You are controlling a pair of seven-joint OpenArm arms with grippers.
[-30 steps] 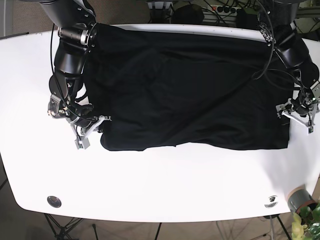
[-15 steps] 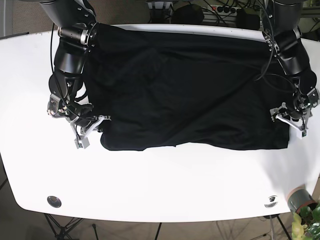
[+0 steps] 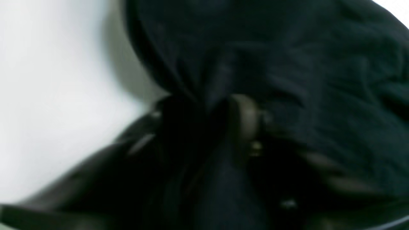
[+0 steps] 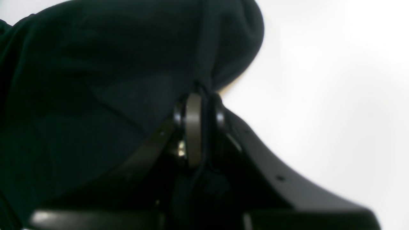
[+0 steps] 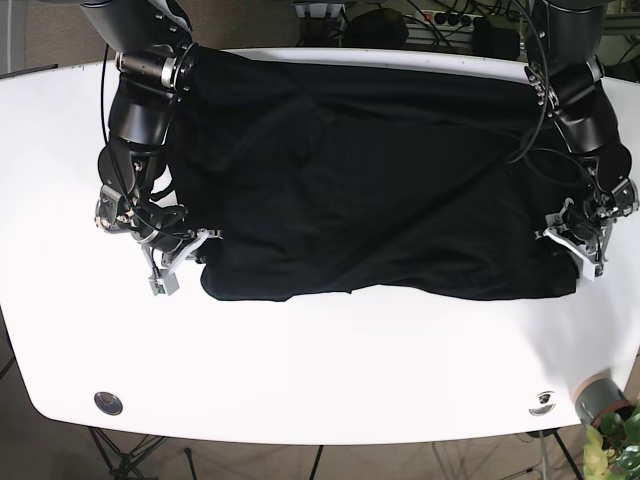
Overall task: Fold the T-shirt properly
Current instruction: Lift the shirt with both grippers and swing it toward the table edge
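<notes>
Base view alone shows the whole T-shirt (image 5: pixel 380 180) spread flat.

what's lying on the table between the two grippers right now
The black T-shirt spans the whole stretch from the right gripper to the left gripper, in the base view.

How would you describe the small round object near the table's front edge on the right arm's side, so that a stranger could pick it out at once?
Start at the white table and the black T-shirt spread over it. Move to the table's near edge on the side of the right gripper; below that gripper sits a small round disc. It is grey and ringed, lying apart from the shirt on bare tabletop.
</notes>
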